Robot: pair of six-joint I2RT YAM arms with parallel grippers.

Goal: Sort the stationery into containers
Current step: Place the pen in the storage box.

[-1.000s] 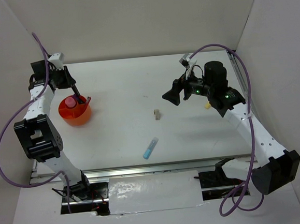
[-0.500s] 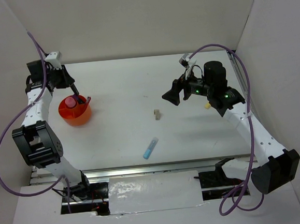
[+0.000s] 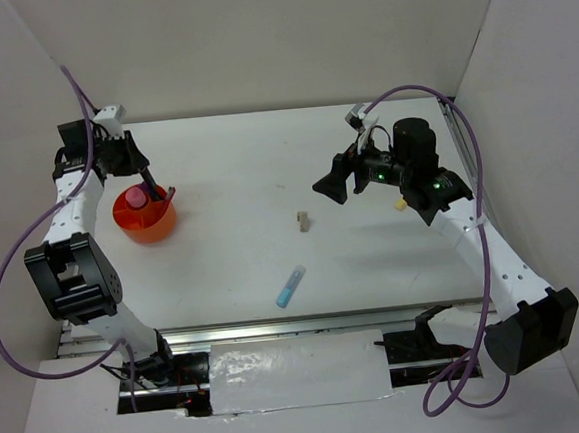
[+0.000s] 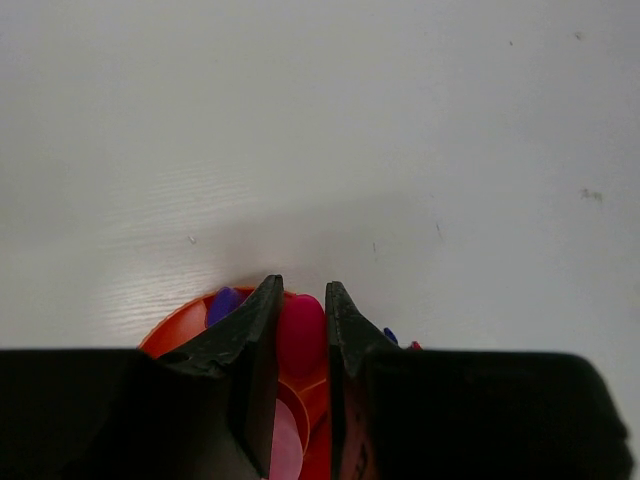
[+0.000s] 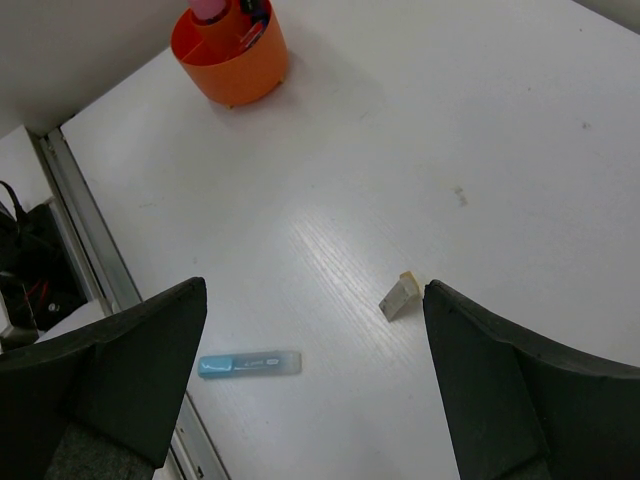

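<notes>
The orange cup stands at the table's left, and my left gripper reaches down into it. In the left wrist view its jaws press on both sides of a pink-red highlighter over the cup, beside a purple cap. The right gripper hovers wide open and holding nothing above the table's middle right. Below it lie a light blue highlighter and a tiny beige block. The same highlighter and block show from above.
White walls close the table in on three sides. A metal rail runs along the near edge, by the arm bases. From the right wrist, the cup shows far off with a pink cap sticking out.
The left arm's upper part swayed slightly left and came back, its fingers staying in the cup. The right arm and the loose items have not moved.
</notes>
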